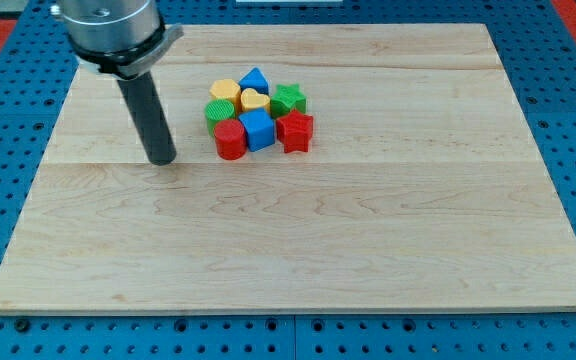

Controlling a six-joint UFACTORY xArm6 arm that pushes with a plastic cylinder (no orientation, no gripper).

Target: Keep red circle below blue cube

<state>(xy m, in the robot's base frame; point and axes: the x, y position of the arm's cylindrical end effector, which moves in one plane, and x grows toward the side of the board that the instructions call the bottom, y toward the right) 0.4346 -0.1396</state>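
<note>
Jaws: none on this rig, so you have nothing to open or close; you work with a plain rod, and my tip (pixel 162 160) rests on the table (pixel 298 260) at the view's left of the block cluster, apart from it, touching no block.

Camera view, the only one. All eight blocks sit bunched together in the upper middle of the table, most of them touching. Front row, left to right: red circle (pixel 230 140), blue cube (pixel 258 130), red star (pixel 294 131). Behind them: green circle (pixel 217 113), yellow heart (pixel 253 100), green star (pixel 288 98). Back row: yellow hexagon (pixel 225 91) and blue triangle (pixel 255 79).

Task's thing: the red circle stands just left of the blue cube and touching it, a little nearer the view's bottom. So it is beside the cube more than below it.

Judgement: you likely have the tip parked at the left because the circle is the nearest block on that side and can be reached without going through the pack. To put it properly under the cube, you would want to work it down and rightward. Watch the tight packing: a push on the circle may drag the cube or the green circle along.
</note>
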